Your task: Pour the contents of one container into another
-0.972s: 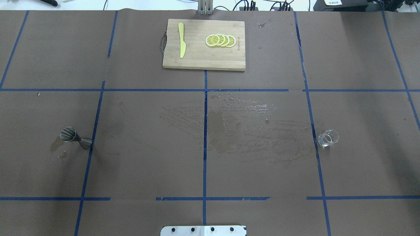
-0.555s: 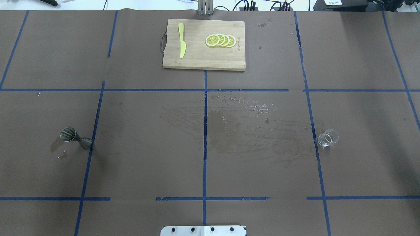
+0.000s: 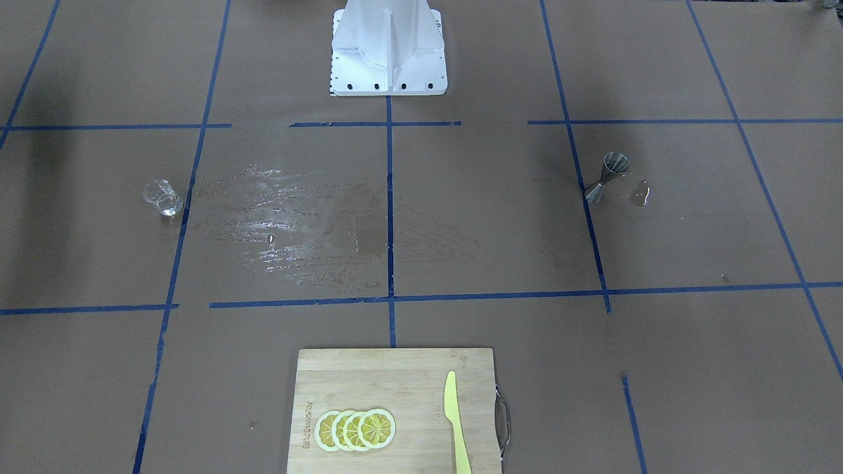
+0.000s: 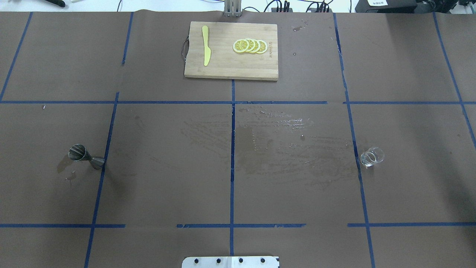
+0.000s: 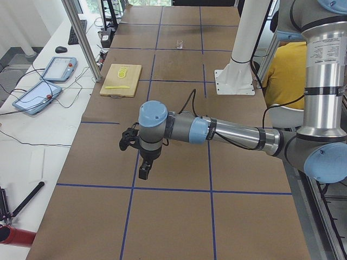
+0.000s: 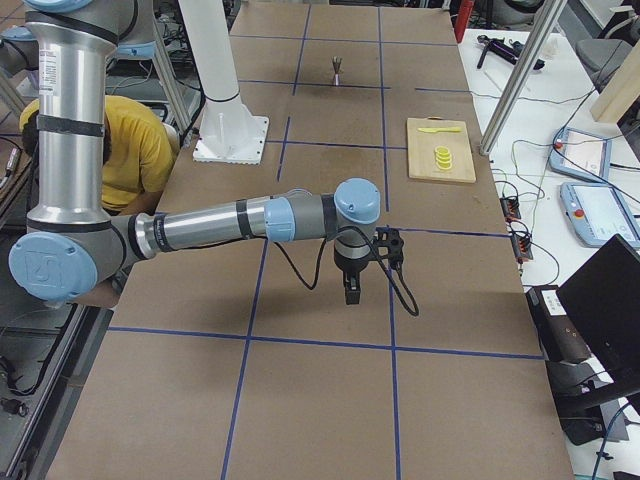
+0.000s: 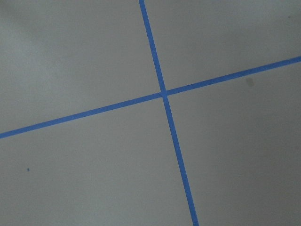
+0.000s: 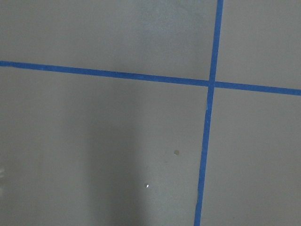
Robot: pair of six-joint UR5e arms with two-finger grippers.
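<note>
The small clear glass cup (image 4: 371, 156) stands upright on the robot's right side of the table, also seen in the front view (image 3: 162, 197). The silvery hourglass jigger (image 4: 85, 157) stands upright on the left side by a blue tape line (image 3: 607, 176). Neither gripper touches them. My left gripper (image 5: 143, 172) hangs over the table's left end, fingers pointing down, and shows only in the left side view. My right gripper (image 6: 350, 292) hangs over the right end, seen in the right side view. I cannot tell whether either is open or shut.
A wooden cutting board (image 4: 223, 67) at the far middle carries a yellow knife (image 4: 205, 45) and lemon slices (image 4: 250, 46). A wet smear (image 4: 282, 145) spreads over the table's middle. A small puddle (image 3: 639, 194) lies beside the jigger. The robot base (image 3: 387, 49) stands at the near edge.
</note>
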